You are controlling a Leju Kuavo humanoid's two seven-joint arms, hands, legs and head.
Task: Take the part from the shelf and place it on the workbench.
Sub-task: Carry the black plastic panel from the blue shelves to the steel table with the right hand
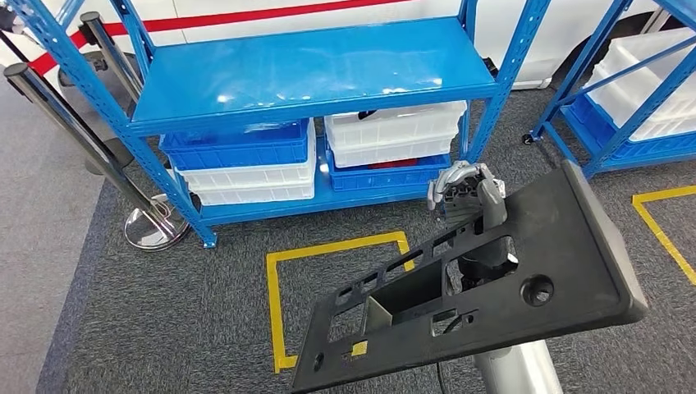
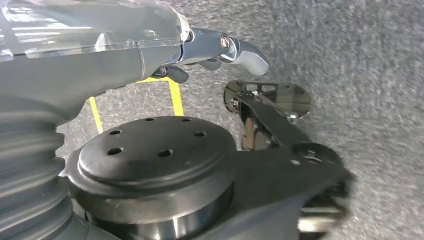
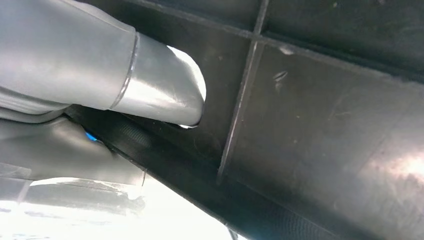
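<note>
The part [image 1: 525,246] is a large flat black plastic panel with several cutouts. It is held tilted above the carpet, in front of the blue shelf [image 1: 312,70]. My right hand [image 1: 468,193] grips the panel at its far edge, with the silver arm running beneath it. In the right wrist view the grey thumb [image 3: 160,90] presses on the panel's ribbed black surface [image 3: 325,125]. My left hand [image 2: 220,50] hangs over the grey carpet with its thumb stretched out and nothing in it.
White and blue bins [image 1: 246,160] fill the shelf's lower level. A second blue shelf [image 1: 648,98] with white bins stands at the right. Chrome barrier posts [image 1: 152,226] stand at the left. Yellow tape [image 1: 336,246] marks a square on the carpet.
</note>
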